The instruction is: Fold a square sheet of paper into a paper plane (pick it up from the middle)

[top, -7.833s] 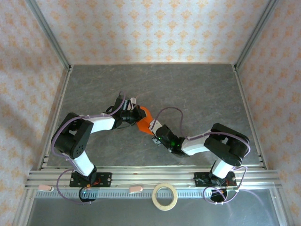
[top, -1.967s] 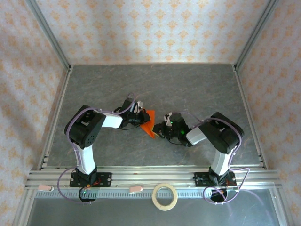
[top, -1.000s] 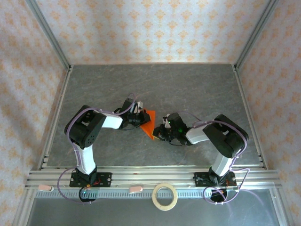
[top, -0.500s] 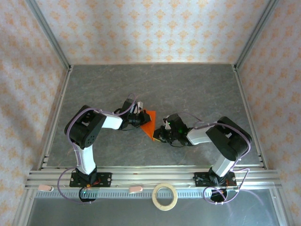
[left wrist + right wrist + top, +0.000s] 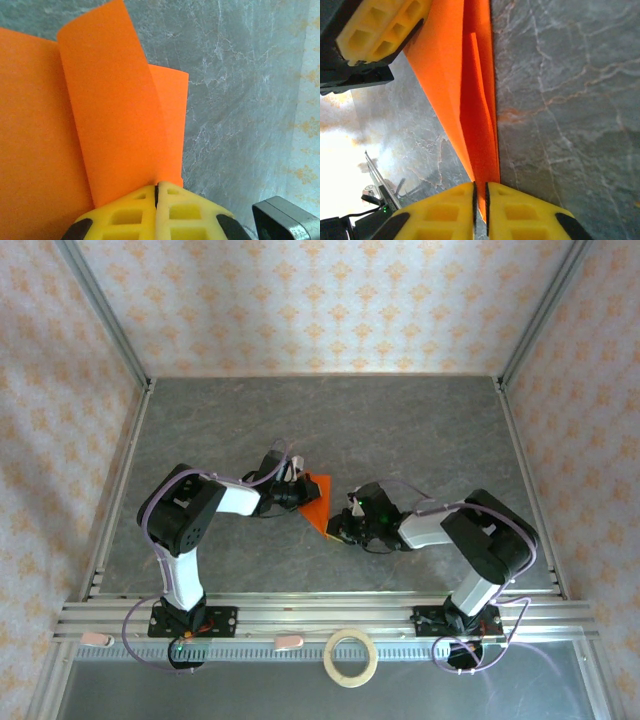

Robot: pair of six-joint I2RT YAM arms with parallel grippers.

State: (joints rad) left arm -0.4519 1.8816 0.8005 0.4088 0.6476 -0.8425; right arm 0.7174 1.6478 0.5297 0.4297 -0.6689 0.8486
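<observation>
Beside the paper plane [image 5: 317,505], left arm [image 5: 235,500] and right arm [image 5: 425,530] low

The paper plane [image 5: 316,502] is bright orange and folded into a narrow wedge. It sits at the centre of the top view, its point toward the lower right. In the left wrist view one flap [image 5: 112,110] curls up off the flatter layers. In the right wrist view long creases taper to a tip at bottom centre.

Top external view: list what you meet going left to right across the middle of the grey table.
In order: left gripper → bright orange folded paper plane → right gripper.
</observation>
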